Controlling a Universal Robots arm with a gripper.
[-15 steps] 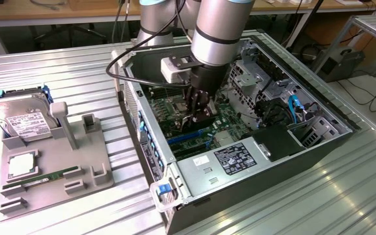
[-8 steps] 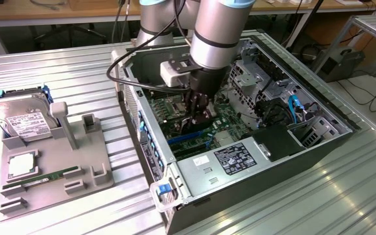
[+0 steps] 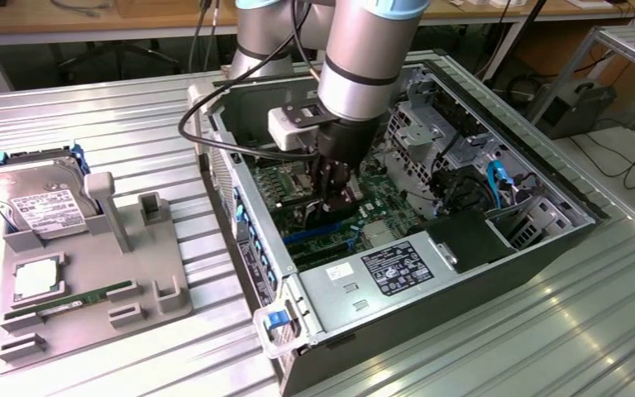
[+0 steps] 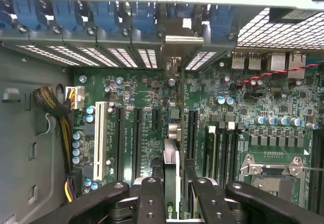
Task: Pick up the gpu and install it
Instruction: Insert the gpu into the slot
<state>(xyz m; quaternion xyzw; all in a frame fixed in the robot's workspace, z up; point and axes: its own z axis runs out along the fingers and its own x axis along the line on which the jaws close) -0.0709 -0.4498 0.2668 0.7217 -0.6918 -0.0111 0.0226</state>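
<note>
The gpu (image 4: pixel 172 155) shows edge-on in the wrist view as a thin dark card. Its silver end bracket (image 4: pixel 178 40) sits against the case's rear slot openings. My gripper (image 4: pixel 174 186) is shut on the card's upper edge, with one black finger (image 4: pixel 152 196) on each side. The card stands upright over the green motherboard (image 4: pixel 147 95), between two long black expansion slots (image 4: pixel 136 138). How deep it sits in a slot is hidden. In the exterior view my gripper (image 3: pixel 334 197) reaches down into the open computer case (image 3: pixel 262 248), just above the board.
A white slot (image 4: pixel 100 138) and a yellow-black cable bundle (image 4: pixel 53 105) lie beside the card. The power supply (image 3: pixel 400 266) fills the case's near end. On the exterior view's left, a grey fixture (image 3: pixel 130 273) holds a hard drive (image 3: pixel 36 203) and a green RAM stick (image 3: pixel 75 299).
</note>
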